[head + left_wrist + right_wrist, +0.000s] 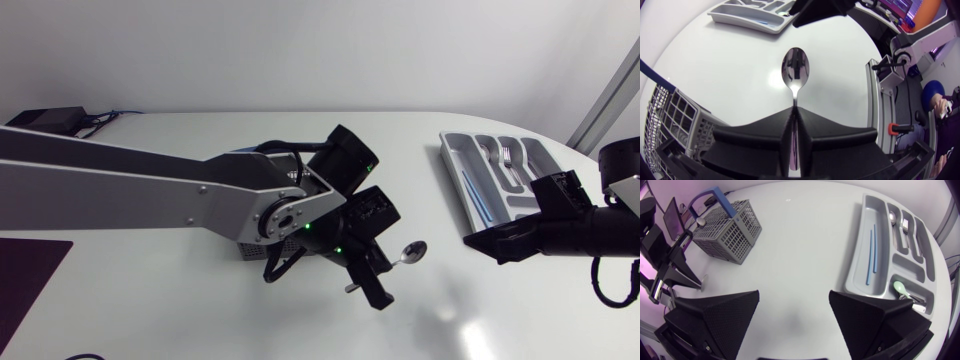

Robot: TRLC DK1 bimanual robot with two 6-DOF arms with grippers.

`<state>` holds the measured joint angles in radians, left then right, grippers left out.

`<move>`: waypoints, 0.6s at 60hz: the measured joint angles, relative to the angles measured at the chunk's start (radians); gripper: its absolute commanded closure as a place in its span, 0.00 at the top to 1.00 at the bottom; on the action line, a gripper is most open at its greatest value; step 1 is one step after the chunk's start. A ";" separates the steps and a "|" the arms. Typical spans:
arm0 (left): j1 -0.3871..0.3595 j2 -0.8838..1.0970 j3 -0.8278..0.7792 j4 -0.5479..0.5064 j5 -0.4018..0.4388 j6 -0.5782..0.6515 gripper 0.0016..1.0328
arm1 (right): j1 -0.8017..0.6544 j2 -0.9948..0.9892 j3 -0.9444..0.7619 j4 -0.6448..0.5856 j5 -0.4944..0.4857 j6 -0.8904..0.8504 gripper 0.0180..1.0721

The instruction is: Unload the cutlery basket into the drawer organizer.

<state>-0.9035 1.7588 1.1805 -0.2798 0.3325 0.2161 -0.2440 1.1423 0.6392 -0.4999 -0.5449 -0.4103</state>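
My left gripper [372, 272] is shut on the handle of a metal spoon [410, 252], holding it above the table's middle with the bowl towards the right. In the left wrist view the spoon [795, 70] sticks out ahead of the closed fingers [765, 132]. The grey cutlery basket [243, 252] lies mostly hidden under my left arm; it shows whole, with a blue handle, in the right wrist view [727, 230]. The grey drawer organizer [455, 165] sits at the right rear. My right gripper [795, 325] stands open and holds nothing, just in front of the organizer [860, 245].
The organizer holds two blue sticks [871, 255], a fork [905, 225], a metal spoon [892, 217] and a green spoon [900, 287]. My right gripper [820, 10] is beyond the held spoon, in front of the organizer [740, 17]. A black box [45, 118] lies at the far left.
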 measured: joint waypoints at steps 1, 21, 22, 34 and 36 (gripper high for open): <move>0.001 0.000 0.002 0.005 0.000 -0.007 0.03 | 0.000 -0.001 0.000 -0.006 -0.009 0.000 0.95; 0.055 0.000 0.074 0.151 0.000 -0.127 0.03 | 0.008 -0.025 0.007 -0.097 -0.164 0.011 0.95; 0.059 0.000 0.079 0.160 0.000 -0.134 0.03 | 0.009 -0.025 0.008 -0.099 -0.169 0.013 0.95; 0.064 0.010 0.122 0.232 0.000 -0.206 0.03 | 0.050 -0.024 0.028 -0.099 -0.227 0.046 0.90; 0.064 0.014 0.130 0.235 0.000 -0.219 0.03 | 0.058 -0.022 0.033 -0.099 -0.231 0.054 0.90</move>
<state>-0.8398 1.7729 1.3102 -0.0448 0.3328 -0.0029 -0.1856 1.1202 0.6720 -0.5987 -0.7757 -0.3561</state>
